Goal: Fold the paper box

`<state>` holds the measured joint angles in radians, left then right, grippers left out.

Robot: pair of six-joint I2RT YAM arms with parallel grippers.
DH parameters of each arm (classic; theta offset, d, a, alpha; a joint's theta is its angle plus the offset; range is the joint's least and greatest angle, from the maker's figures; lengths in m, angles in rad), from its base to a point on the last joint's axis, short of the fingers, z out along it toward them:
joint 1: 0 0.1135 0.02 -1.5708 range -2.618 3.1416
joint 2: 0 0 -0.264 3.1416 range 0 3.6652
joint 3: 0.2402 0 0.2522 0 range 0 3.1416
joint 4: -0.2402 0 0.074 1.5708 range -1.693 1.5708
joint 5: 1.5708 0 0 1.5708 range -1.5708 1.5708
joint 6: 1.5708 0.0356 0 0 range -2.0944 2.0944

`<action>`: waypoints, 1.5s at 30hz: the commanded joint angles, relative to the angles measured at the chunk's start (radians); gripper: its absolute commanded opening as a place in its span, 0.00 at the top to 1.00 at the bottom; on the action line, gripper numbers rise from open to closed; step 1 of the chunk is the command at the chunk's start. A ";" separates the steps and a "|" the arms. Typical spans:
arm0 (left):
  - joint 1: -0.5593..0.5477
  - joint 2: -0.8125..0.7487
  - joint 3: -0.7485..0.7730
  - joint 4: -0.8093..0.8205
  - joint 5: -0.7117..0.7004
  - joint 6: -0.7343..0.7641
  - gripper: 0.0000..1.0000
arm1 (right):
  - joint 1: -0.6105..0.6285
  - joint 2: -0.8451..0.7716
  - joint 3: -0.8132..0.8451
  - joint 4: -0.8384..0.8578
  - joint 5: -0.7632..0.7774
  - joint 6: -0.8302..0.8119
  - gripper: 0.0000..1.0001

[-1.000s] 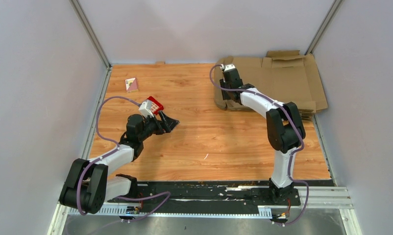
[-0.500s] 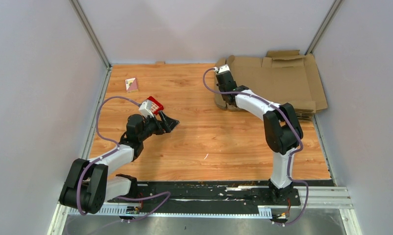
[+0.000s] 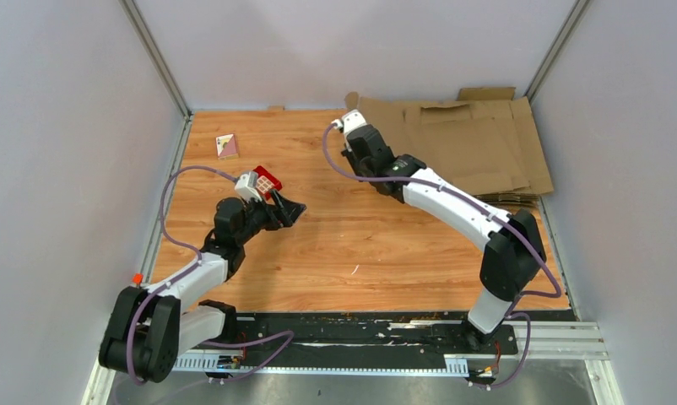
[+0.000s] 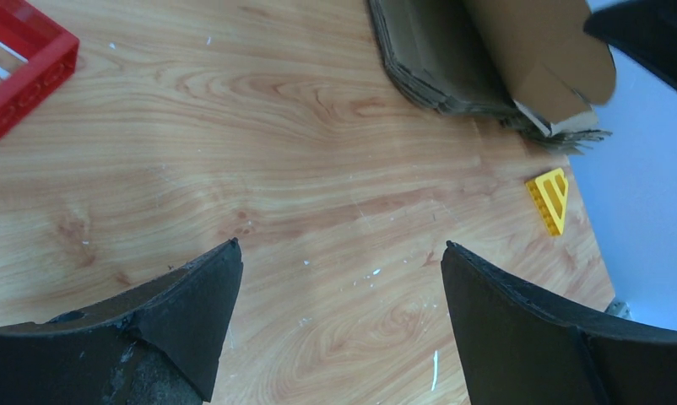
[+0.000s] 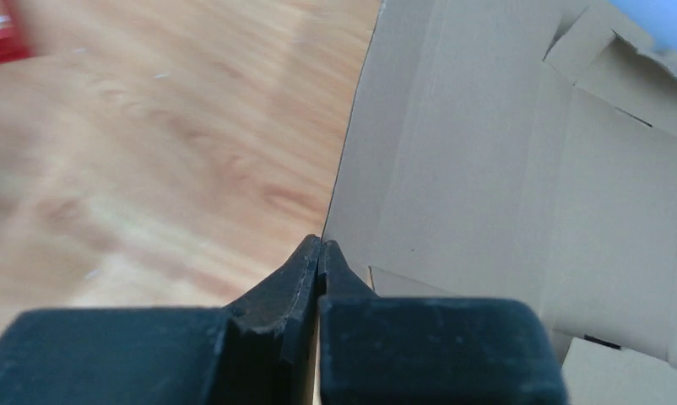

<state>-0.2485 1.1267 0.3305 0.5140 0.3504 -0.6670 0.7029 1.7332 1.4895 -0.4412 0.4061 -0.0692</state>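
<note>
Wooden table (image 3: 360, 245), upper right: closed right gripper (image 5: 320, 245) pinches the left edge of the likely light, bendable paper box (image 3: 462, 135); left gripper (image 4: 339, 251) stands open.

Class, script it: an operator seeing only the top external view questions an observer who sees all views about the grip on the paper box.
Operator: Is anything gripped on the right?
Observer: Yes. The right gripper is shut, pinching an edge of the paper box.
Operator: Anything hidden from me?
Observer: A small yellow piece lies on the table near the cardboard pile.
</note>
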 commanded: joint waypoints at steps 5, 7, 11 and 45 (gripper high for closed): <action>-0.004 -0.082 -0.008 -0.030 -0.115 -0.008 0.00 | 0.073 -0.153 -0.018 -0.041 -0.319 0.109 0.48; -0.003 -0.084 -0.010 -0.032 -0.125 -0.018 0.00 | 0.072 -0.194 -0.044 -0.028 -0.305 0.122 0.21; -0.003 -0.069 -0.015 -0.022 -0.125 -0.032 0.00 | 0.059 -0.286 -0.117 -0.006 -0.267 0.127 0.15; -0.293 0.598 0.360 0.134 -0.258 -0.446 0.10 | -0.232 -0.616 -0.766 0.329 0.101 0.660 0.04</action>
<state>-0.4881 1.6867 0.6010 0.6113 0.1410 -1.0725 0.4683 1.1976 0.7658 -0.2089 0.4122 0.5789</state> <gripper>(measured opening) 0.915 0.966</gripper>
